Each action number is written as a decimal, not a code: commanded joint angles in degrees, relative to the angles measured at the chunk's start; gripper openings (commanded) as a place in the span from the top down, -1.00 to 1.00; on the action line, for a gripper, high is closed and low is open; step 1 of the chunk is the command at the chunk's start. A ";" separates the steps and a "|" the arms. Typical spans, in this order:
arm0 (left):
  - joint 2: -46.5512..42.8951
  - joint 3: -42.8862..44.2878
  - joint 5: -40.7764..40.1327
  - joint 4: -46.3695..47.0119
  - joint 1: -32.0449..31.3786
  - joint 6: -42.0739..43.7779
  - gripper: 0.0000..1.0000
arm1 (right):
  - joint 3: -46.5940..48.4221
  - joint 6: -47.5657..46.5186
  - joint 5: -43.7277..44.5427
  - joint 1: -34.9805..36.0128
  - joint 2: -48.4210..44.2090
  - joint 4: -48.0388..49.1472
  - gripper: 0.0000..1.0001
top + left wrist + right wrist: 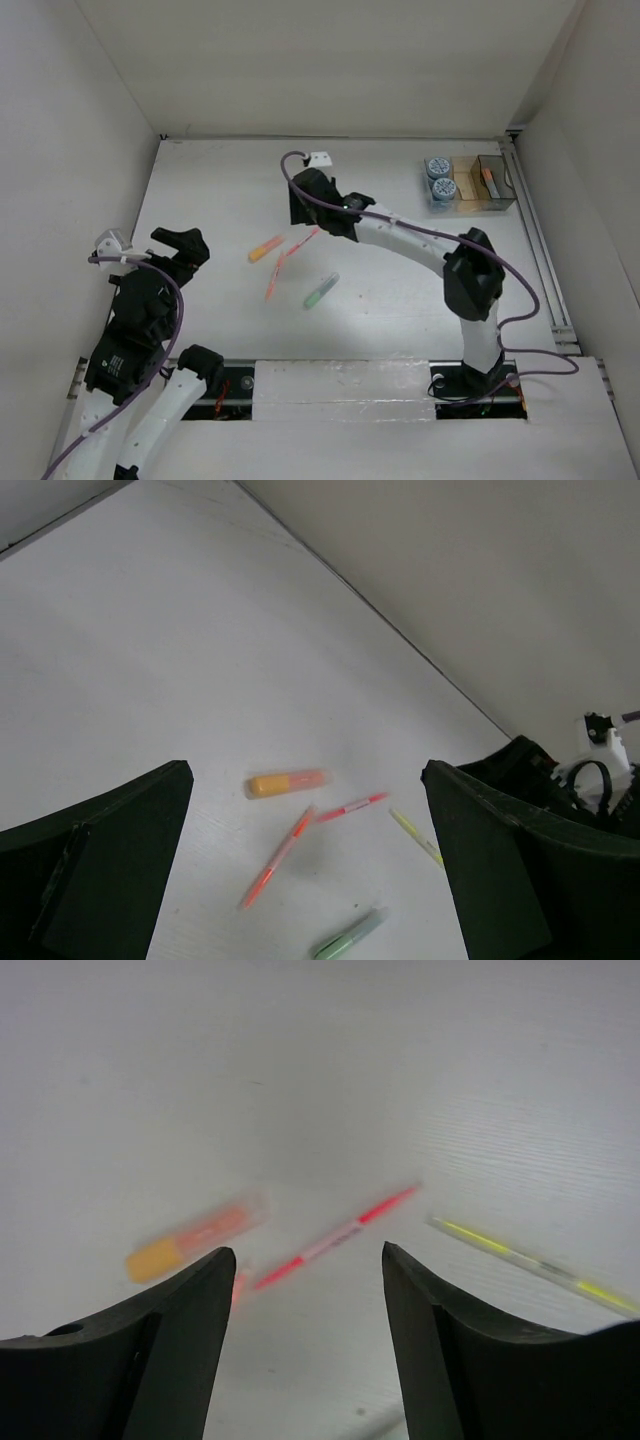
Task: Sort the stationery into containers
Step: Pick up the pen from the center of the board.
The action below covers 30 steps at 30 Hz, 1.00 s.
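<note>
Hovering over the thin red pen (335,1237), your right gripper (306,1258) is spread apart, holding nothing; next, lower astride it, then close.

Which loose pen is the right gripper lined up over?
The thin red pen, framed by the open right gripper; the orange marker and yellow pen lie to either side.

I see both pots (437,166) in the organiser's (480,208) left box, an orange pen (489,181) in its right box; five more pens (277,273) lie scattered well left.
</note>
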 commanded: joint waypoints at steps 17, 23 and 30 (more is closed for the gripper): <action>-6.44 1.94 -4.36 -1.41 0.20 -3.45 -1.00 | 32.43 31.44 6.25 9.79 26.94 -16.71 -0.21; -5.91 1.41 -3.74 -0.79 0.20 -2.31 -1.00 | 31.03 34.96 7.31 10.31 28.69 -15.75 -0.18; -7.05 1.41 -3.22 -0.79 0.20 -2.31 -1.00 | 35.59 36.19 7.84 10.31 32.82 -16.81 -0.18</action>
